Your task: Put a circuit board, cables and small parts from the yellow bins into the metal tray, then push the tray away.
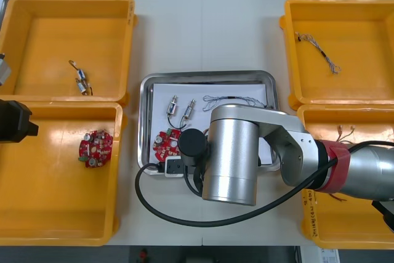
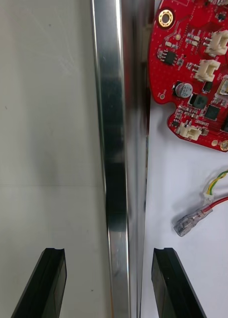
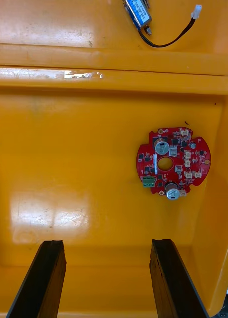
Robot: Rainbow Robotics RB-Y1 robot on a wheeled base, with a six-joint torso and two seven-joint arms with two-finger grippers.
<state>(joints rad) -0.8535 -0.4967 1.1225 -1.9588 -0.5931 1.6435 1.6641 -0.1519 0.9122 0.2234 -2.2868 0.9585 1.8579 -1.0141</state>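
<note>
Fingers (image 2: 51, 278) of the right gripper (image 2: 109, 253) are released and straddle the tray (image 2: 114, 124) rim without touching it: one is over bare worktop (image 2: 44, 124), the other over the tray's white inside. Just inside the rim lie a board (image 2: 193, 74) and the plug end of a red-and-yellow cable (image 2: 213, 198), both clear of the fingers. The left gripper (image 3: 108, 246), likewise released, hangs over the near left bin (image 3: 69, 174), well apart from the second board (image 3: 172, 161) lying there.

Counts:
- four bins
- two boards
- two small parts (image 1: 173, 104) in the tray
- further parts (image 1: 82, 84) in the far left bin (image 1: 37, 35), number unclear
- a thin cable (image 1: 234, 98) along the tray's far side
- a grey cable (image 1: 320, 53) in the far right bin (image 1: 363, 84)
- a red cable (image 1: 346, 130) in the near right bin (image 1: 345, 226)

Open worktop lies beyond the tray's far rim, with narrow strips at its sides.
</note>
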